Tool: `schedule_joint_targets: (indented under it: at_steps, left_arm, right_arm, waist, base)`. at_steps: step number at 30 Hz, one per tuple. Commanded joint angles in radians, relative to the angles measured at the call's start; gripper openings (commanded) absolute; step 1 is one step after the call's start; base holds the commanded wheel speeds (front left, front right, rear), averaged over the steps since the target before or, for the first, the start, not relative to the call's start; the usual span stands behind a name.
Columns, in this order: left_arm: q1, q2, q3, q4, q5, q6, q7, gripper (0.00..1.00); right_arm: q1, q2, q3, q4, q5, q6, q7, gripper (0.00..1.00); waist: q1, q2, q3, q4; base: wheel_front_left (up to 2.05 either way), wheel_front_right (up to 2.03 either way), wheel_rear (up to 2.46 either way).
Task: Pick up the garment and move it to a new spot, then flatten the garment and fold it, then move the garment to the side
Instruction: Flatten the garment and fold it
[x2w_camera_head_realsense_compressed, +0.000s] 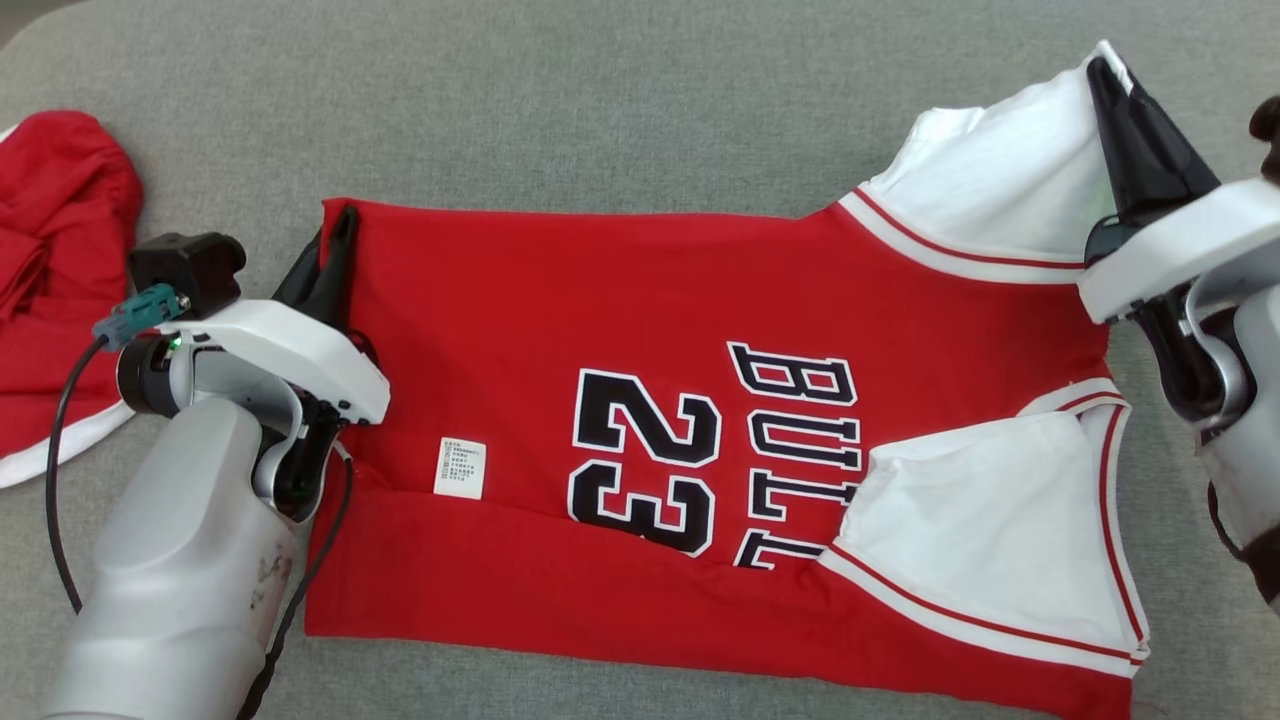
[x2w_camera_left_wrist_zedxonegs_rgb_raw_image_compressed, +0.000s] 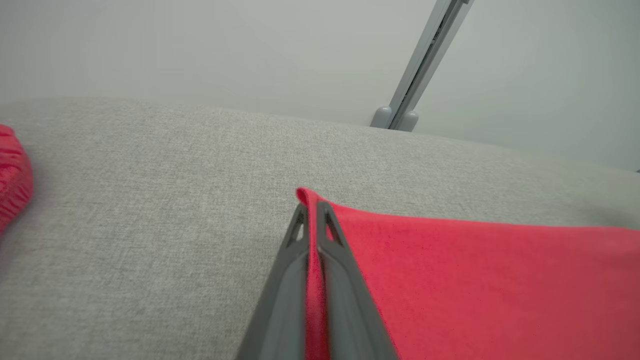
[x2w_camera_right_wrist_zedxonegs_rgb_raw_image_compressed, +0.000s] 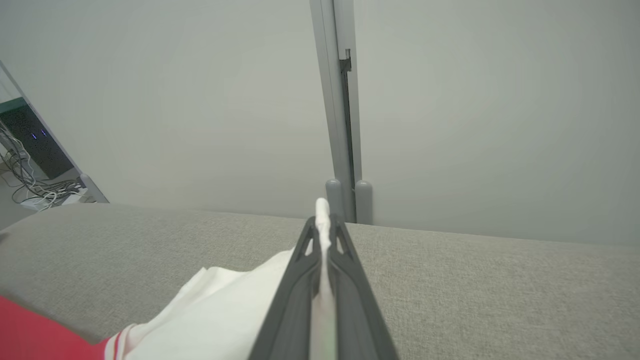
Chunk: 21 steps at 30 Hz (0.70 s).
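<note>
The left gripper (x2w_camera_left_wrist_zedxonegs_rgb_raw_image_compressed: 311, 210) pinches the red hem corner of the jersey (x2w_camera_head_realsense_compressed: 560, 290); the right gripper (x2w_camera_right_wrist_zedxonegs_rgb_raw_image_compressed: 323, 225) is clamped on its white sleeve. The jersey stretches between them over the grey cushion (x2w_camera_head_realsense_compressed: 600, 100), a red cloth (x2w_camera_head_realsense_compressed: 60, 230) left of the left gripper.

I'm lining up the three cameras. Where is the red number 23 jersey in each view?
Head view: jersey spread across the middle, sleeves to the right.
Left wrist view: lower right, its red corner pinched in the left pincer.
Right wrist view: lower left, its white sleeve pinched in the right pincer.
Shared landmark: the grey fabric surface under it.
</note>
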Motion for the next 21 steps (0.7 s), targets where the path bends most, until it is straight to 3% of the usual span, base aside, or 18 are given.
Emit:
schedule_joint_targets:
  at_steps: [1,11,13,21]
  left_arm:
    - [0.02,0.015,0.003,-0.015,-0.002,0.007,0.006,0.0]
    - [0.182,0.05,0.008,-0.129,-0.05,0.019,0.068,0.0]
    - [0.264,0.07,0.016,-0.184,-0.064,0.035,0.075,0.0]
    - [0.401,0.121,0.022,-0.338,-0.07,0.044,0.06,0.0]
  right_arm:
    - [0.036,-0.012,-0.002,-0.026,0.007,0.0,-0.014,0.0]
    - [0.361,0.008,-0.012,-0.25,0.011,0.0,-0.039,0.0]
    - [0.508,0.04,-0.047,-0.306,0.022,0.0,-0.039,0.0]
    - [0.715,0.1,-0.146,-0.399,0.013,0.0,-0.023,0.0]
  waist:
    - [0.0,0.0,-0.023,-0.013]
    - [0.0,0.0,-0.097,-0.051]
    - [0.0,0.0,-0.125,-0.067]
    - [0.0,0.0,-0.162,-0.08]
  base:
    - [0.0,0.0,0.0]
    - [0.0,0.0,0.0]
    - [0.0,0.0,0.0]
    - [0.0,0.0,0.0]
